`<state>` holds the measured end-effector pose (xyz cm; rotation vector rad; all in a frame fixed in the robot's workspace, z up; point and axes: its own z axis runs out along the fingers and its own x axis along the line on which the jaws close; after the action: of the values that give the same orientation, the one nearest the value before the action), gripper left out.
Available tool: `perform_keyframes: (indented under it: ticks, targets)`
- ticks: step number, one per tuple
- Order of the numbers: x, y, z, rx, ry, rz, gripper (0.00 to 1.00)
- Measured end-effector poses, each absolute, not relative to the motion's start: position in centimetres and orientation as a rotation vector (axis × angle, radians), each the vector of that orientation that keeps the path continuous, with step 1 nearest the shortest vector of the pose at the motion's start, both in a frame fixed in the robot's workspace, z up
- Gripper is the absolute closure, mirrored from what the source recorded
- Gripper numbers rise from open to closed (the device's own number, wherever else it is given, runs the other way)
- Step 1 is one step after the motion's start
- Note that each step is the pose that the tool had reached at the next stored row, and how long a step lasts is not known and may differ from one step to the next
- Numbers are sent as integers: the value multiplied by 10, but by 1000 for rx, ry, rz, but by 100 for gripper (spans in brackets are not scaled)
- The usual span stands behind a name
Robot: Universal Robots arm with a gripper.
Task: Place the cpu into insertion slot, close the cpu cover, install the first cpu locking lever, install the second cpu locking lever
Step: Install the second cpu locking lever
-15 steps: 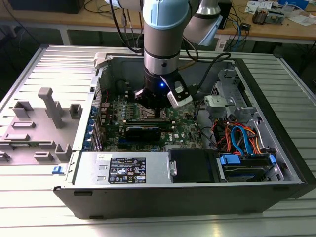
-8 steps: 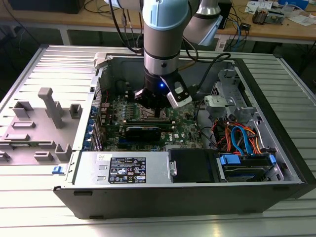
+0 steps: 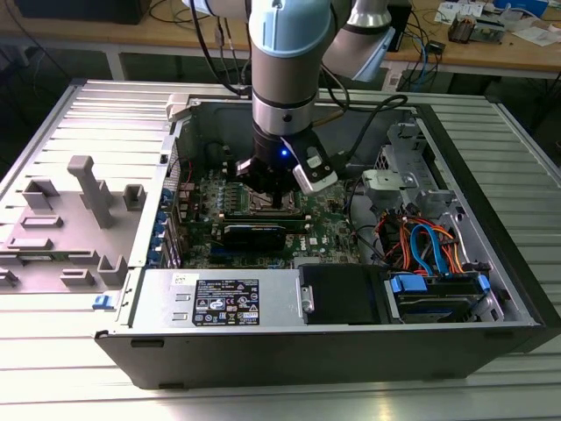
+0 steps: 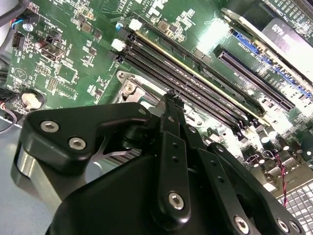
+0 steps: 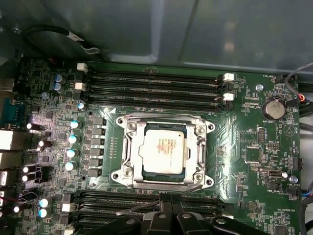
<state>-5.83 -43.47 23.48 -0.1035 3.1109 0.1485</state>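
With the dull silver square cpu [image 5: 163,151] seated under the thin silver cpu cover [image 5: 128,147], keep your closed black gripper [image 5: 167,211] squarely on the thin wire locking lever [image 5: 146,204].

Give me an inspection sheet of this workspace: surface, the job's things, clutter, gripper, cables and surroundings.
Surface: ribbed metal table carrying an open computer case.
Job's things: cpu lies flat in the insertion slot; cpu cover is down around it. A thin lever slants away from the socket edge nearest the gripper, out over the memory slots; latched or not, cannot tell.
Clutter: grey plastic fixtures on the table at the exterior view's left.
Gripper: gripper low over the motherboard, beside the socket; its black fingers stand close together, holding nothing.
Cables: orange, blue and red bundle inside the case at the exterior view's right.
Surroundings: workbench with loose items behind.
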Motion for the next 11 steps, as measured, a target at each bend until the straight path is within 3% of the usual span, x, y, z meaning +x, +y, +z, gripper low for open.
perform_keyframes:
  ticks: [11]
  targets:
    - [-59,-435,235,-104,3111,149,89]
